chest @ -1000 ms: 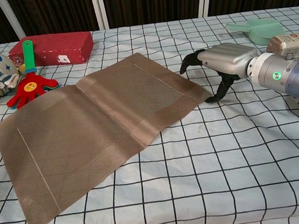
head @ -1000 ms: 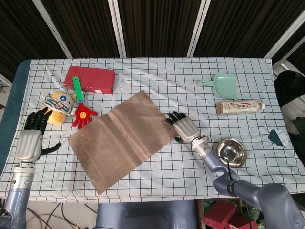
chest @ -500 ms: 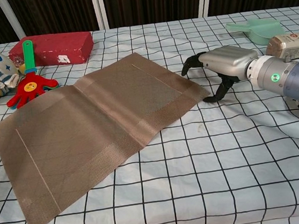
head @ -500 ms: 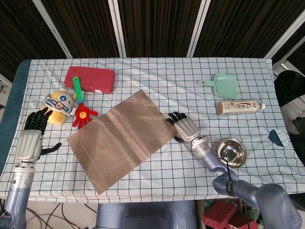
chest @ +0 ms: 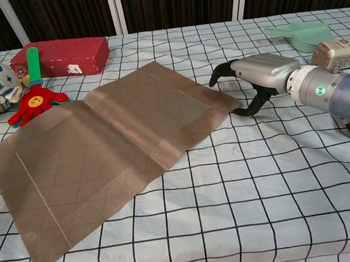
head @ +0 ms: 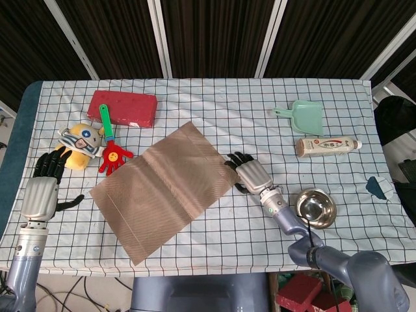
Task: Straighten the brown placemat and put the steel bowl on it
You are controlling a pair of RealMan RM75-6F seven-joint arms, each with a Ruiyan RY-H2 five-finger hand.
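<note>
At the far left of the checked tablecloth [head: 214, 104], the left hand [head: 41, 192] hovers palm-down near the table edge, its dark fingers spread and holding nothing. Just beyond it lies a yellow plush toy [head: 79, 144], with a red hand-shaped clapper [head: 112, 150] on a green handle beside it and a red block [head: 123, 108] further back. The brown placemat [head: 162, 190] lies flat in the middle of the table, skewed so its edges run diagonally across the grid lines; a crease crosses it in the chest view. At its right-hand corner sits the right hand [chest: 259, 77], palm down with fingers curled toward the cloth; its fingertips [chest: 243, 110] reach the mat's edge, though whether they pinch the mat or merely touch it cannot be told. Further right, the steel bowl [head: 316, 208] stands upright on the cloth, well apart from the mat, beside the right forearm. Behind it lie a tube [head: 328, 147] and a green dustpan [head: 300, 116].
</note>
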